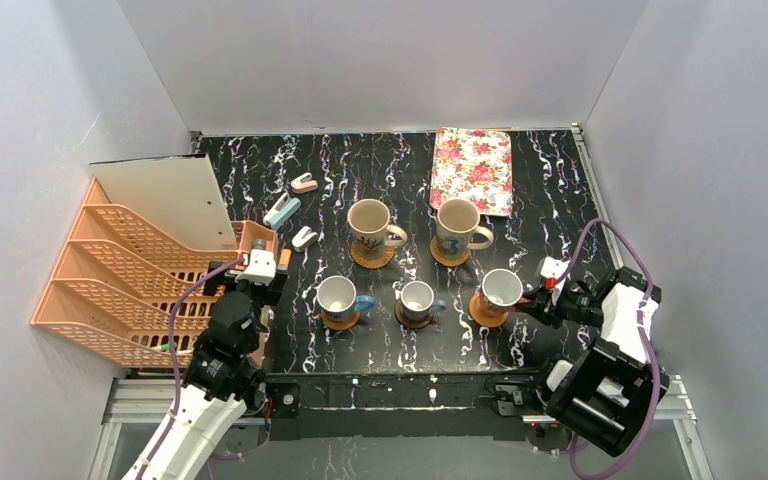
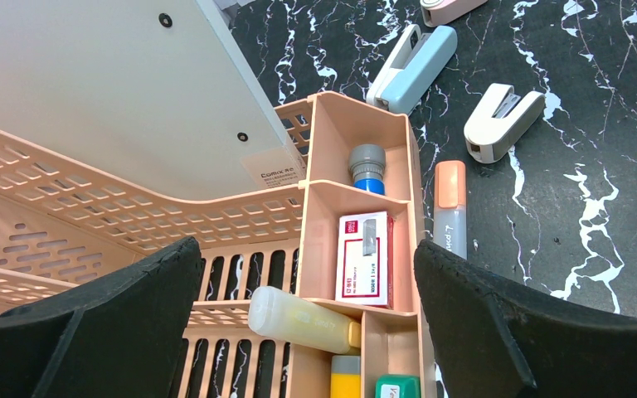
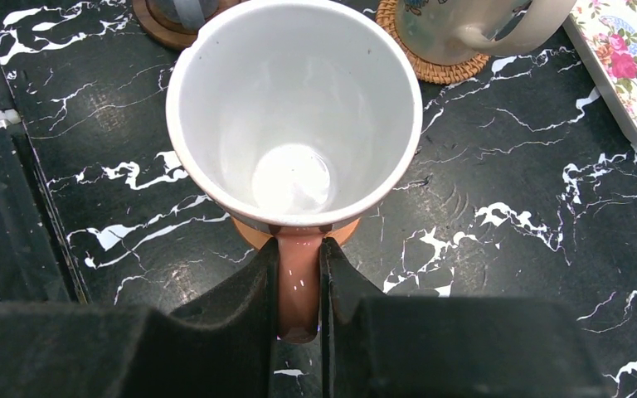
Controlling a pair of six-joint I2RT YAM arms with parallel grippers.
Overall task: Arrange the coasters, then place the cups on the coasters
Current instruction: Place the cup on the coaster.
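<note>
Five cups stand over five coasters on the black marbled table. At the back, two large beige cups [image 1: 369, 229] [image 1: 457, 227] rest on woven coasters [image 1: 372, 257] [image 1: 448, 254]. In front, a blue-handled cup [image 1: 337, 296] and a middle cup [image 1: 417, 298] sit on an orange-brown coaster [image 1: 340, 322] and a dark coaster [image 1: 412, 320]. My right gripper [image 3: 299, 282] is shut on the reddish handle of the right front cup [image 3: 294, 108], which is over a smooth orange coaster [image 3: 253, 235]. My left gripper [image 2: 308, 274] hangs open and empty above the desk organiser [image 2: 365, 191].
A pink floral tray [image 1: 473, 168] lies at the back right. An orange file rack [image 1: 130, 270] with the stationery organiser fills the left side. Three staplers [image 1: 282, 210] [image 1: 304, 183] [image 1: 304, 237] lie beside it. White walls enclose the table.
</note>
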